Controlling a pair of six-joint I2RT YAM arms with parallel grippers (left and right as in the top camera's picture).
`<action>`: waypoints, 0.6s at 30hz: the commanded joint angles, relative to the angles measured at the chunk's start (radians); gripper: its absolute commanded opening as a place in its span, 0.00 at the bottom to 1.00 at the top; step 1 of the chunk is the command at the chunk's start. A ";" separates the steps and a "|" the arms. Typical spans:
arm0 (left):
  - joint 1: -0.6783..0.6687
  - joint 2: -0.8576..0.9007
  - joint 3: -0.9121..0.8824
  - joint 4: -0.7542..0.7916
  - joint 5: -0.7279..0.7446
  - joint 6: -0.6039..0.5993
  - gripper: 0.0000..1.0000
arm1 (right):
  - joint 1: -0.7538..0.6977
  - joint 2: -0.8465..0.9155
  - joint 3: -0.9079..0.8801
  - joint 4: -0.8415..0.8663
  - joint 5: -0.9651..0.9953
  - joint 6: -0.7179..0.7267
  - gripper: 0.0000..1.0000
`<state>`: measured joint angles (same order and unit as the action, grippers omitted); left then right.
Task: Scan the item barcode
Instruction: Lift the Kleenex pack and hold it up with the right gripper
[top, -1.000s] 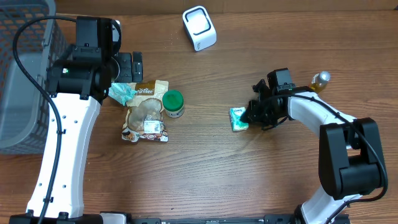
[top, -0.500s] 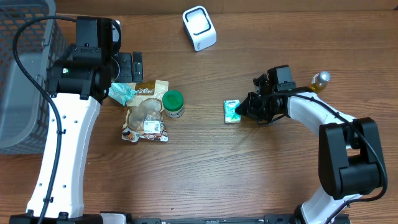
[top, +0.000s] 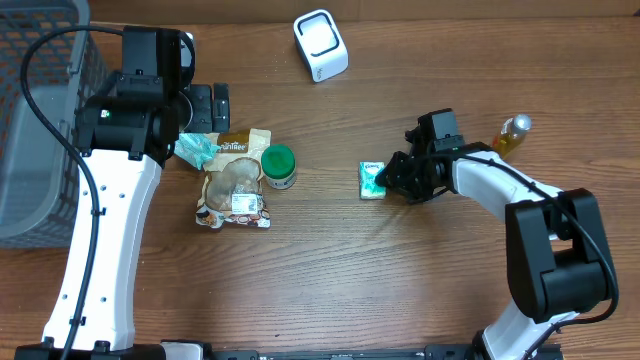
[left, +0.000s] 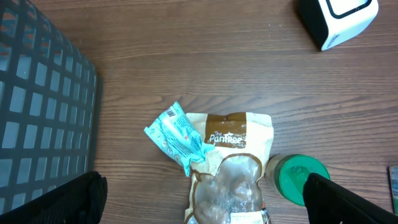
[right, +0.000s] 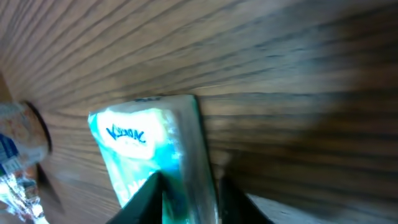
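While left tool (top: 212, 107) gapes near the basket (left: 43, 99), right tool (right: 189, 196) straddles packet (right: 143, 143) (grip unclear).

Both arms extending, grippers posing differently.
Left gripper (top: 208, 107) is holding its jaws spread wide, arm stretching forward; right gripper (top: 388, 180) is reaching leftward, elbow bent, fingers sitting close together.

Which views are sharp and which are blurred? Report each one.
Overhead: sharp and evenly lit. Left wrist: sharp, and the print on the snack pouch is readable. Right wrist: blurred and smeared. The teal pack and the table both look soft, with dark shading toward the right.
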<state>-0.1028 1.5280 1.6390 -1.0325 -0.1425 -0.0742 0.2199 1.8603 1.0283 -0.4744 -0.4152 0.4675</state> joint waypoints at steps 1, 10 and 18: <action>0.003 0.005 0.012 0.000 -0.005 0.015 0.99 | 0.021 0.005 -0.008 0.006 0.023 0.008 0.17; 0.003 0.005 0.012 0.000 -0.005 0.015 1.00 | 0.017 0.005 -0.006 0.014 -0.112 0.007 0.04; 0.003 0.005 0.012 0.000 -0.005 0.015 0.99 | -0.101 -0.002 -0.005 0.047 -0.672 -0.135 0.04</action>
<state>-0.1028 1.5280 1.6390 -1.0328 -0.1425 -0.0742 0.1638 1.8603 1.0275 -0.4377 -0.7677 0.4175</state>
